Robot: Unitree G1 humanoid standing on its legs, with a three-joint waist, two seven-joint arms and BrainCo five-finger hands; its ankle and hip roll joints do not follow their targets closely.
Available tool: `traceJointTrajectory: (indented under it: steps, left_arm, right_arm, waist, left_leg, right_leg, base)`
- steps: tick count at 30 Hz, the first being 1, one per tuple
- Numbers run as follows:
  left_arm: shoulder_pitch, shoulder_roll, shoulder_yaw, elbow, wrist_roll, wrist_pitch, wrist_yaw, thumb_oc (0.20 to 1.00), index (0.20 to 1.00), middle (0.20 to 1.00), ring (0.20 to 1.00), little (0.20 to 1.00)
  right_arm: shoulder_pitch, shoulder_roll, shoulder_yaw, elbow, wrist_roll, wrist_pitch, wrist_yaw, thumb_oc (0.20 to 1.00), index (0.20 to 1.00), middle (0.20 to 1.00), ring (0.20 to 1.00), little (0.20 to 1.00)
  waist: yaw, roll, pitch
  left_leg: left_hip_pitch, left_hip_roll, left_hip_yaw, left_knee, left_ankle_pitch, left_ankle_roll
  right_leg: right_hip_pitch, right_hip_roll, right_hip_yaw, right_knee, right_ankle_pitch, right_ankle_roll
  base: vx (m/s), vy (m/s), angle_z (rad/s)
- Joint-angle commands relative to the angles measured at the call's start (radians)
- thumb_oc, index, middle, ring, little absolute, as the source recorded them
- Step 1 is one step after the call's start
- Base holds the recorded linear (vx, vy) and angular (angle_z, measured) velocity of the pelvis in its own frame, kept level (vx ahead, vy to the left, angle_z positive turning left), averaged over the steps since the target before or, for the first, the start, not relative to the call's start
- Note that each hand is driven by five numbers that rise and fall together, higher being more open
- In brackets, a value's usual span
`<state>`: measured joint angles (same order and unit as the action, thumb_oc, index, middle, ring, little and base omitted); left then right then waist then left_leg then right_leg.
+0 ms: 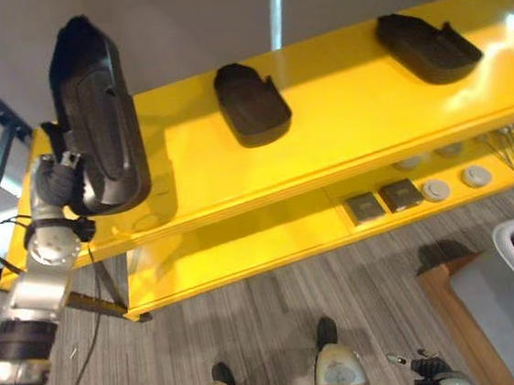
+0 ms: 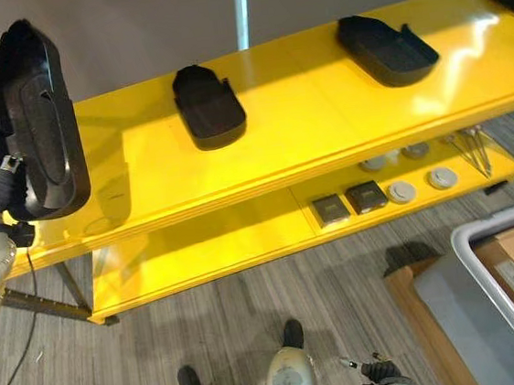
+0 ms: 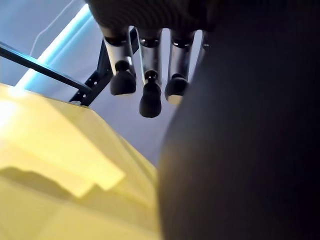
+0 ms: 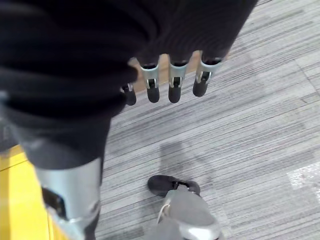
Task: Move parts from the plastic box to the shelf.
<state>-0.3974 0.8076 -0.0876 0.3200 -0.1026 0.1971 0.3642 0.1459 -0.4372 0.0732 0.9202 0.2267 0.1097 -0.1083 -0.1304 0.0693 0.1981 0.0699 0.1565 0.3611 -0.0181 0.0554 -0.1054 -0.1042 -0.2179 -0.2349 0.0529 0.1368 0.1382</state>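
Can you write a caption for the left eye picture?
Left hand holds a black part over the yellow shelf.

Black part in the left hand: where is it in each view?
Left eye view: the black part is upper left, held upright over the left end of the yellow shelf by the left hand.
Right eye view: far left, upper edge, same pose.
Left wrist view: the dark mass beside the fingers.
Right wrist view: not in it.
Shared landmark: the yellow shelf top.
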Motion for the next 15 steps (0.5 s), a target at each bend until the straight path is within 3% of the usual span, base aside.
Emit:
traceJointTrajectory:
  steps: [1,9,15]
  left_arm:
    - [-0.119,0.059,0.01,0.075,-0.071,0.055,0.035,0.2,0.2,0.2,0.2,0.2]
    - [-0.355,0.068,-0.085,0.506,-0.079,0.148,-0.017,0.2,0.2,0.2,0.2,0.2]
    - [-0.421,0.06,-0.129,0.629,-0.018,0.197,-0.038,0.2,0.2,0.2,0.2,0.2]
  right_arm:
    - [0.035,-0.001,0.013,-0.024,-0.046,0.012,0.039,1.0,1.0,1.0,1.0,1.0]
    - [0.045,-0.032,0.037,0.006,-0.093,-0.01,0.084,1.0,1.0,1.0,1.0,1.0]
    - [0.036,-0.041,0.055,0.029,-0.102,-0.04,0.096,1.0,1.0,1.0,1.0,1.0]
  waist:
    - [-0.025,-0.02,-0.01]
    - [-0.099,-0.019,-0.001]
    - [-0.125,-0.028,0.018]
  left_leg:
    - [-0.073,0.068,-0.003,0.08,-0.029,0.001]
    - [-0.083,0.085,0.031,0.12,-0.045,0.001]
    - [-0.103,0.089,0.033,0.144,-0.055,0.003]
  right_leg:
    - [0.02,-0.034,0.063,0.073,-0.112,0.064]
    - [-0.005,-0.023,0.11,0.092,-0.126,0.058]
    - [-0.025,-0.015,0.14,0.103,-0.135,0.052]
  base:
    - [0.05,0.025,-0.12]
    - [0.06,0.03,-0.18]
    - [0.02,0.025,-0.1]
